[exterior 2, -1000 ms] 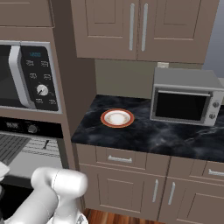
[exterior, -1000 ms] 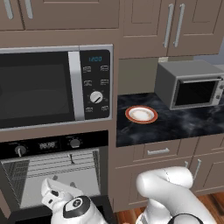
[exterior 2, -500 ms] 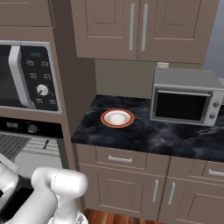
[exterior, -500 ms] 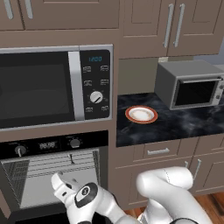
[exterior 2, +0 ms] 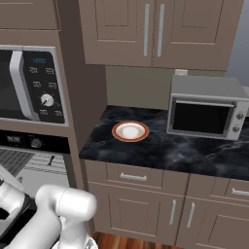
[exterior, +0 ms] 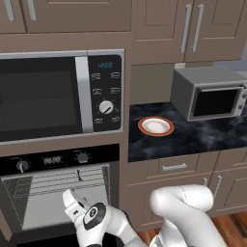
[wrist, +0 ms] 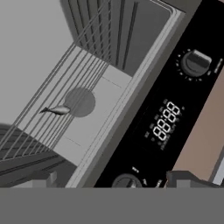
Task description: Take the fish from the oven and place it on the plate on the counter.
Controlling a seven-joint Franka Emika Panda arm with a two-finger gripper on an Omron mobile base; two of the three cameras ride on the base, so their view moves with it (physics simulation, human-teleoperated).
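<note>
Open oven (exterior: 58,193), door down, cavity pale grey inside, wire rack spanning it. Tiny dark fish (exterior: 79,174) lying on the upper rack, toward the right side of the cavity, close under the top edge and below the right knob; in the hand view the same fish (wrist: 56,110) resting across the rack wires, in front of a round grey disc on the back wall. From the right base view, fish (exterior 2: 50,160) a small dark sliver on the rack, near the cavity's right edge.

Gripper (exterior: 72,202) raised in front of the lower middle of the oven opening, below the fish and apart from it, nothing between the fingers. Jaws parted wide: in the hand view one tip at the bottom left, the other at the bottom right, far apart.

Plate (exterior: 156,126) with orange-red rim and white centre on the black marbled counter (exterior: 207,137), near the counter's left end, toward its back edge; bare. Same plate (exterior 2: 130,131) in the right base view, left of the grey toaster oven (exterior 2: 206,113), apart from it. Microwave (exterior: 58,96) set above the oven.
</note>
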